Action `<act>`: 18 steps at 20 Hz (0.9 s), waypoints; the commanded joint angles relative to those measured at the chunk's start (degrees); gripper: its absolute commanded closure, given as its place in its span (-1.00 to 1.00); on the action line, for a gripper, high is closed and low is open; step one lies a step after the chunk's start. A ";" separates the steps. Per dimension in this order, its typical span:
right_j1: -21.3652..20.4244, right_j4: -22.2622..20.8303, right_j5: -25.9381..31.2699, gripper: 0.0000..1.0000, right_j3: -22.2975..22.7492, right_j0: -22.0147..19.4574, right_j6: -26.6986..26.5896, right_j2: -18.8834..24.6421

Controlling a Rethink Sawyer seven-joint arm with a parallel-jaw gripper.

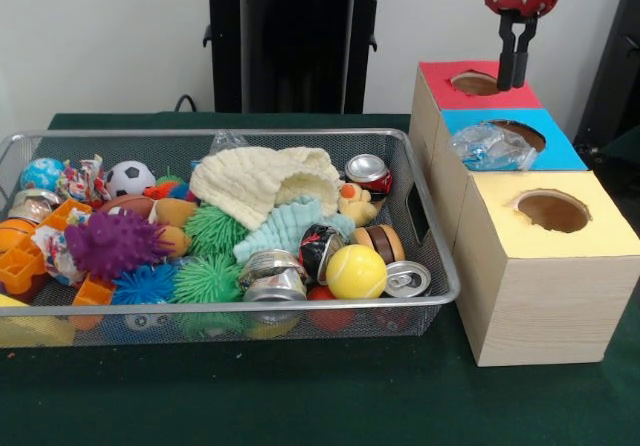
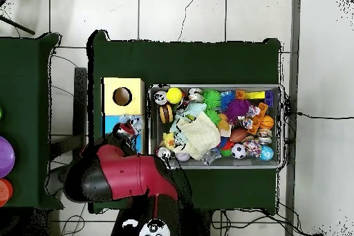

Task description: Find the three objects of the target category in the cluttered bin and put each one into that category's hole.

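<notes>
Front view: the gripper point(image 1: 516, 66) hangs with fingers pressed together, grasping nothing, above the red-topped box point(image 1: 478, 84). One piece of clear plastic film point(image 1: 491, 148) lies on the blue-topped box, beside its hole point(image 1: 520, 133). Three boxes stand in a row beside the bin point(image 1: 428, 256), and a second film piece point(image 1: 227, 143) shows at its back edge.

Overhead view: the arm point(image 2: 121, 171) covers the red box; the film point(image 2: 133, 123) glints on blue.

— How's your light in the front view?
— Even and soft; you get glints on the cans point(image 1: 406, 280) and faint shadows under the bin point(image 1: 445, 266).
— Overhead?
— Bright floor tiles point(image 2: 180, 12), dark bench point(image 2: 187, 60), detail soft.
</notes>
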 commanded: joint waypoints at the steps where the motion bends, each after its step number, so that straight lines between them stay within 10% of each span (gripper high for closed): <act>1: 2.49 1.24 -1.73 -1.00 4.38 -0.14 16.74 0.29; 18: 10.82 -2.81 -11.74 -1.00 2.76 -6.04 13.67 1.52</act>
